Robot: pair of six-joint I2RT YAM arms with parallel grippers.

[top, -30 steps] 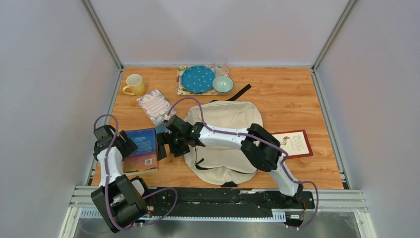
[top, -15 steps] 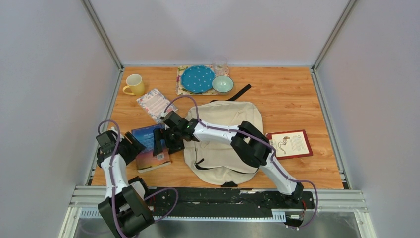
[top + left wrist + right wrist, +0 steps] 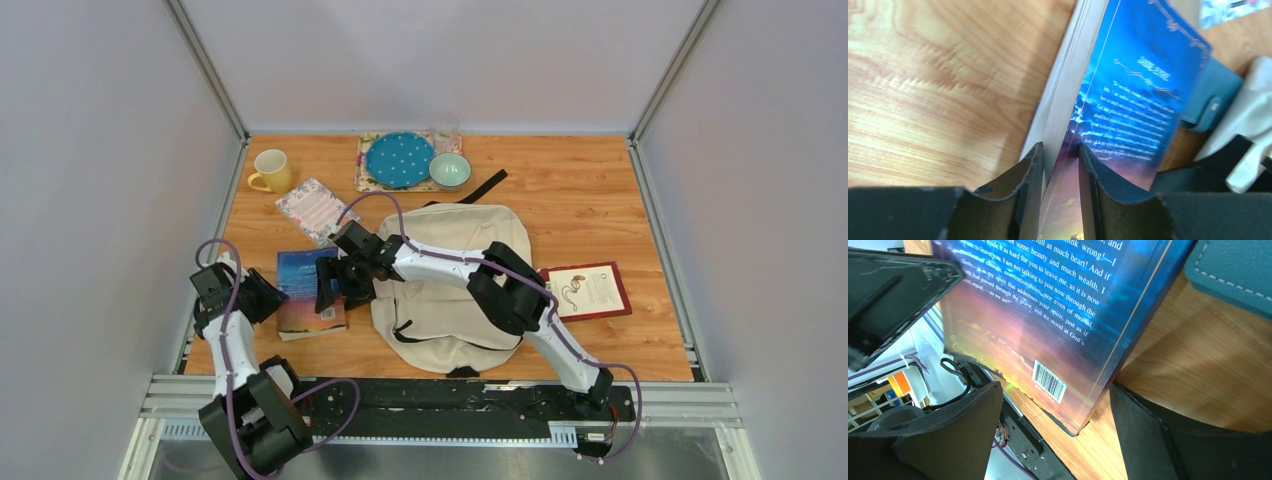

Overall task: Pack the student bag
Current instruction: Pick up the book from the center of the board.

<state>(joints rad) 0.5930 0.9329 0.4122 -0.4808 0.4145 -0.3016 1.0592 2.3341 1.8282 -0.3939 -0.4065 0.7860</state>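
**Book pinched at the left, bag lying flat mid-table**

The wooden table (image 3: 600,190) carries everything. The student bag (image 3: 450,300), cream with black straps, lies flat near the middle of it. One black strap (image 3: 485,187) trails from its far end toward the dishes. The right arm reaches across the bag's upper left part, so that area is hidden.

Just left of the bag is a blue-covered book (image 3: 310,290), back cover up, with a barcode near its lower edge. The left gripper (image 3: 268,297) is clamped on the book's near-left edge. In the left wrist view its fingers (image 3: 1033,170) press the cover and page block from both sides. The right gripper (image 3: 335,285) sits at the book's bag-side edge, spread wide and gripping nothing. In the right wrist view a lower corner of the book rests on the wood between its parted jaws.

A red-bordered booklet (image 3: 590,290) lies flat just right of the bag. A floral notebook (image 3: 313,210) sits beyond the book. Along the far edge, a patterned placemat (image 3: 365,175) holds a blue dotted plate (image 3: 399,158) and a pale green bowl (image 3: 450,169). A clear glass (image 3: 445,132) stands behind them, and a yellow mug (image 3: 272,171) is off to the left. A small teal wallet (image 3: 1210,102) lies between the book's far end and the bag.
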